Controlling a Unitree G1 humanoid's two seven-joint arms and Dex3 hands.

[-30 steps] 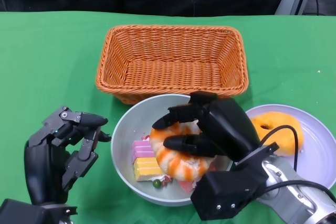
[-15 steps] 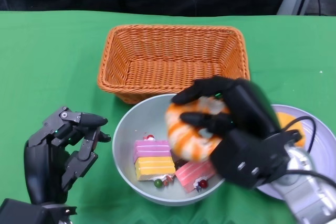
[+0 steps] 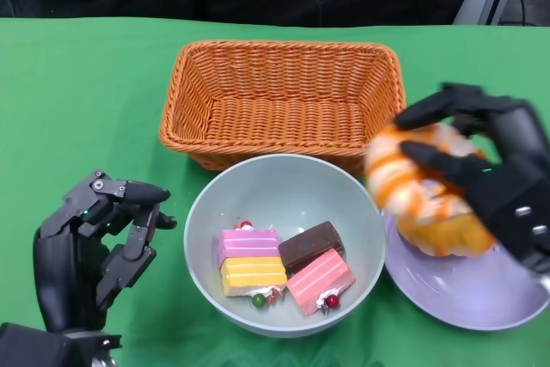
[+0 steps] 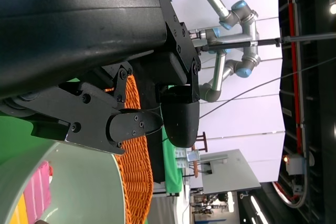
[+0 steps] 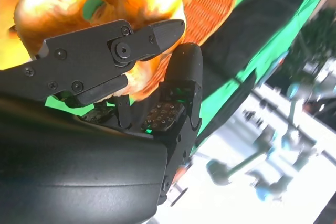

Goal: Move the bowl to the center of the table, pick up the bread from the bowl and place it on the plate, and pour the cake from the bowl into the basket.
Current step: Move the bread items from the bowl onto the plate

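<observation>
Fingers (image 3: 438,159) of the right hand (image 3: 481,174) wrap the orange-and-white ring bread (image 3: 417,182), held above the far-left edge of the plate (image 3: 464,285), its flat face tipped toward the camera. No writing or labels can be read anywhere. Green cloth covers the table (image 3: 77,100). At its far middle sits the orange wicker basket (image 3: 279,100), its long axis running left to right. Touching its near side is the grey bowl (image 3: 210,212) with pink, yellow and brown cake (image 3: 249,259) pieces. Left of the bowl, the left hand (image 3: 86,251) hangs with curled fingers, gripping nothing.
</observation>
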